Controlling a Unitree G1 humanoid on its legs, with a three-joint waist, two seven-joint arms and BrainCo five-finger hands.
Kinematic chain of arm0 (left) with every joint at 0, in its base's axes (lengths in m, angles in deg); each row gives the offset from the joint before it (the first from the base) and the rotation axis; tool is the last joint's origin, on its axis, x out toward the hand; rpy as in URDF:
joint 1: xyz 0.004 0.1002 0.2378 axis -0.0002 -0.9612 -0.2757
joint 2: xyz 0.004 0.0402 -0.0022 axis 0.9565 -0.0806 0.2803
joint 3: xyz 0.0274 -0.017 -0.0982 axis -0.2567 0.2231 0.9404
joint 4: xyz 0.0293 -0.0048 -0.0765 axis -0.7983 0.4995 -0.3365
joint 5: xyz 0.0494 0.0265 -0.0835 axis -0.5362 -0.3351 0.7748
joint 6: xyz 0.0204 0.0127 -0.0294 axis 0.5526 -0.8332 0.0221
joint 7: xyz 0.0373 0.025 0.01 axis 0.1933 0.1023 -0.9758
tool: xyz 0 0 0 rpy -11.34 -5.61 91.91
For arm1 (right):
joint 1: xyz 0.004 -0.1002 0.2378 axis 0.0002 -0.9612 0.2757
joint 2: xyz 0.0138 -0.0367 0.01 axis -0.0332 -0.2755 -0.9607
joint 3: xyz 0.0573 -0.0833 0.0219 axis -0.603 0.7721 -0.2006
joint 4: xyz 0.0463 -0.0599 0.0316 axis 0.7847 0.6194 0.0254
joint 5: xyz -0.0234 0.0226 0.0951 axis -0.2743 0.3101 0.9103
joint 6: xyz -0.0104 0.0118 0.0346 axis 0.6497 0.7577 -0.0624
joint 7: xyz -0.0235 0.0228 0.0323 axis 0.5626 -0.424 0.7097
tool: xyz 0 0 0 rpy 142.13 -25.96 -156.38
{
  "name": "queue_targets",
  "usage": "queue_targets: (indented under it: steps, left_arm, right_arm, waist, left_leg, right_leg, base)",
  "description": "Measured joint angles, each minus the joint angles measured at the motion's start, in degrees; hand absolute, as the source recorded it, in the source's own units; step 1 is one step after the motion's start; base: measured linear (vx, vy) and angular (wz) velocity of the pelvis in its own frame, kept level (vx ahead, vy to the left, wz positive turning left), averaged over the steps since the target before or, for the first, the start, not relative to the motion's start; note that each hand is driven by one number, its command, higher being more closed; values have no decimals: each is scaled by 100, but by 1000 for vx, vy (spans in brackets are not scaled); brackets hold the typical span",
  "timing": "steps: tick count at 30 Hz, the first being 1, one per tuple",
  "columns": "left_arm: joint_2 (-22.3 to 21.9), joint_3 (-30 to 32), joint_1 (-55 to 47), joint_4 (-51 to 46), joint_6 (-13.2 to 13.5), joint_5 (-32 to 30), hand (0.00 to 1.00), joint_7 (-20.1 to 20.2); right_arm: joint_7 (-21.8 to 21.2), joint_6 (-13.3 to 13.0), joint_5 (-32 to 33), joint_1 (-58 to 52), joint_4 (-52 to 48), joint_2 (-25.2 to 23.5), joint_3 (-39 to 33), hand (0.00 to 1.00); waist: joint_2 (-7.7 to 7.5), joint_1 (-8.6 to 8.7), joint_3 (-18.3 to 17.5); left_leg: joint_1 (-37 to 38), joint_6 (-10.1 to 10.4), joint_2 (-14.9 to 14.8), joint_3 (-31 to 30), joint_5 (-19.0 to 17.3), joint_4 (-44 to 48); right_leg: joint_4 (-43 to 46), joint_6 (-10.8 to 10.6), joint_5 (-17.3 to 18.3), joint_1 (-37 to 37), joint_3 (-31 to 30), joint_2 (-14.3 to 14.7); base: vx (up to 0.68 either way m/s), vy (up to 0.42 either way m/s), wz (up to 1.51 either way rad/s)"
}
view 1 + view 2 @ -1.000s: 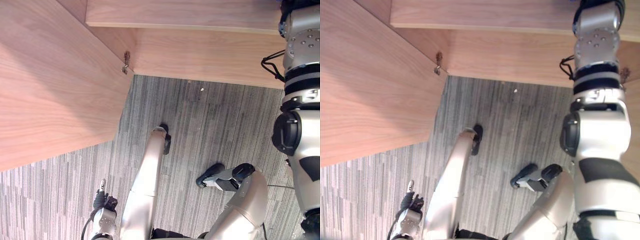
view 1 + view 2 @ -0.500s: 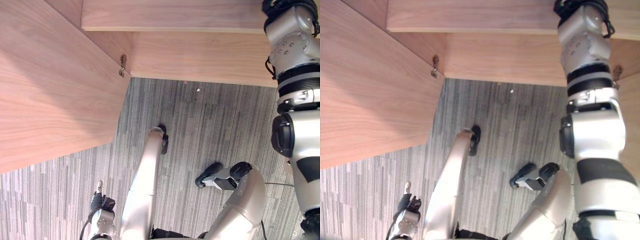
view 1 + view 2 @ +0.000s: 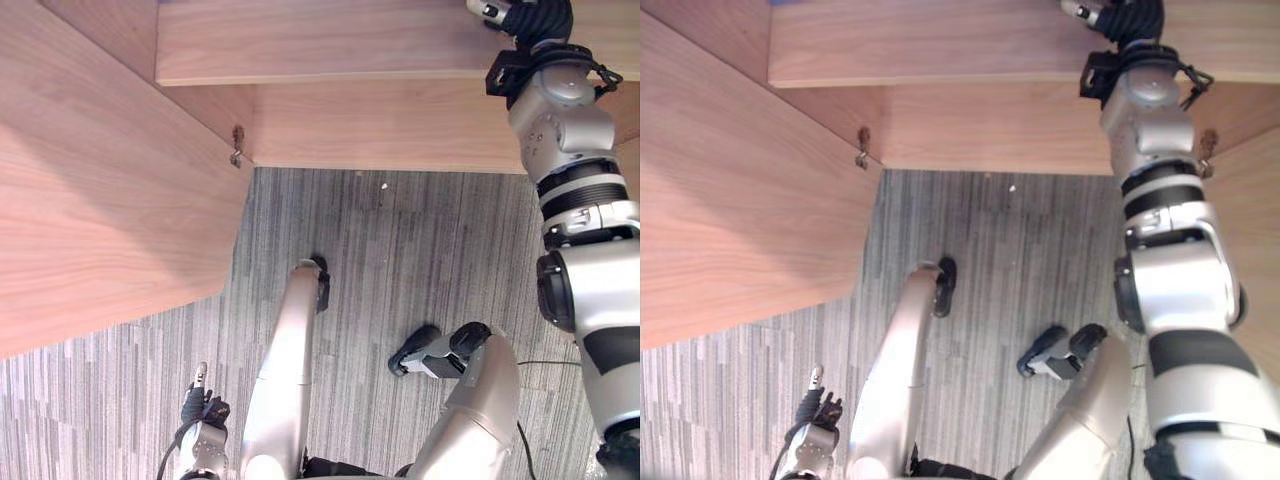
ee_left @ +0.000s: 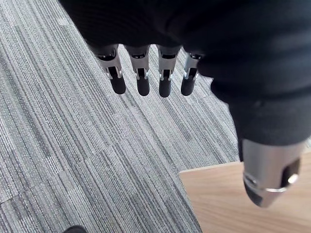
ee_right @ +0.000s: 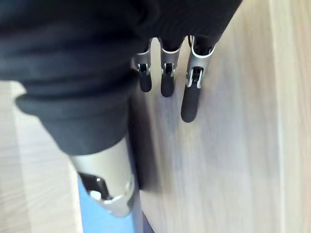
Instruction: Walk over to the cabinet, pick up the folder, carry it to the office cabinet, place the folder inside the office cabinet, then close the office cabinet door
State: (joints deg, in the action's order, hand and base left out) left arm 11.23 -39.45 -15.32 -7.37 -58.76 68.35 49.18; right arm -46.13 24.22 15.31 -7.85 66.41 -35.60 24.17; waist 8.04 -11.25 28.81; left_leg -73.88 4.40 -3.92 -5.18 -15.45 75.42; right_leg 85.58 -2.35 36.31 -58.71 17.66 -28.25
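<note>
The folder [image 5: 109, 224] was seen in the right wrist view as a narrow strip of plain blue just past the tip of the thumb [image 5: 104, 174] of the right hand [image 5: 146, 43], lying along a dark seam where two pale wooden surfaces met. Whether the thumb touched it could not be told, and no finger was curled round it. Only that strip of it was shown, so its shape and full extent could not be made out; its colour was a flat, bright blue without visible markings. The right hand was released, its fingers [image 5: 189, 104] held straight and close to a wooden panel [image 5: 228, 145], though contact with the wood could not be confirmed. In the head views the right arm was raised to the top of the frame, with the hand at the level of the shelf [image 3: 320, 40] of the cabinet [image 3: 400, 125]. The cabinet door [image 3: 110, 200] was stood open on the left, swung out over the grey striped carpet [image 3: 400, 260], and a metal hinge [image 3: 237, 146] was shown at its inner corner. The left hand [image 4: 194, 43] was hung low beside the body over the carpet, empty, with its fingers [image 4: 141, 82] straight and relaxed, near the corner of a wooden board [image 4: 243, 204].
</note>
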Motion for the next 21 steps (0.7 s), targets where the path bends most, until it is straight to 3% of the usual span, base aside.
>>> queue_targets:
  steps: [6,10,15,21]
  left_arm:
    - [-1,-32,-14,-194,3,-1,0,109]
    - [0,-245,-107,-722,18,-8,0,121]
    - [8,-614,-452,-1619,46,-137,0,127]
    - [100,-833,-1191,-2439,77,-330,0,158]
  right_arm:
    - [-221,-58,-514,-184,-121,-2,64,0]
    - [-379,-99,-1514,-524,-342,-59,380,0]
    - [-415,-99,-1995,-1074,-393,-387,632,0]
    - [-514,24,-2604,-1643,-44,-1113,1100,0]
  waist:
    - [-2,12,0]
    - [-30,41,-12]
    - [-109,147,-46]
    - [-311,227,-147]
  left_leg:
    - [108,4,-69,19,2,-106]
    - [399,64,-108,60,71,-427]
    - [1210,59,-124,150,407,-1455]
    - [2219,43,-297,345,678,-2586]
  right_leg:
    - [-134,-8,-36,77,19,49]
    - [-460,-25,-165,336,93,110]
    - [-1456,-54,-561,1088,384,252]
    - [-2734,-31,-1087,2015,618,582]
  base:
    - [14,-7,-4]
    - [8,-1,-3]
    - [47,-1,3]
    - [57,27,-12]
